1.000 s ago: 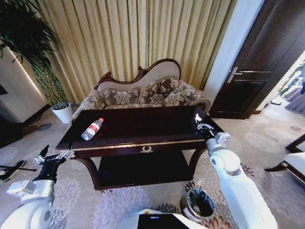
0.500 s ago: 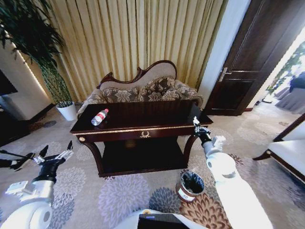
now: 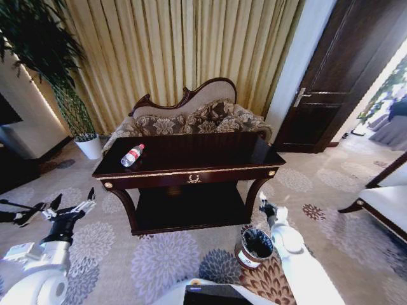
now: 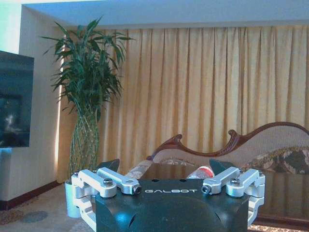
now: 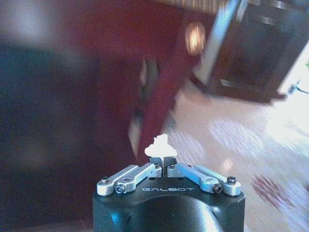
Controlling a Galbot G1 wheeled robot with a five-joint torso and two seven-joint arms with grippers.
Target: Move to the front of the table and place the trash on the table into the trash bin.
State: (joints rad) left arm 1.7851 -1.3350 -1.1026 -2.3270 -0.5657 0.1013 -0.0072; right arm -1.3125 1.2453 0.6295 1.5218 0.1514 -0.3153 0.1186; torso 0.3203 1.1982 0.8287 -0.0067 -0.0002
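White crumpled paper wad (image 5: 160, 146) sits pinched between the fingertips of the right gripper (image 5: 164, 162), whose jaws are drawn almost together on it, only the wad's width keeping them apart. In the head view that right gripper (image 3: 266, 206) hangs low, just off the table's right front leg, and the trash bin (image 3: 255, 246) stands directly below and slightly toward the robot from it, its black-lined mouth facing up. That is the relation that matters: the bin's opening lies under and a touch nearer than the wad, so I judge only a short move toward the robot is needed before letting go. Released where it is, the wad might catch the far rim.

Farther out, the left gripper (image 3: 68, 209) is held above table-top height off the table's left end, well apart from the bin, its fingers spread wide with nothing between them; its wrist view shows the left gripper (image 4: 164, 176) with both dark pads standing open. Beyond it, on the table (image 3: 191, 170), lies the clear bottle (image 3: 132, 155) with its red cap, on its side near the left end, long axis slanting from the front edge toward the sofa (image 3: 191, 121), cap at the far end. The left arm is clearly the nearer one to it.
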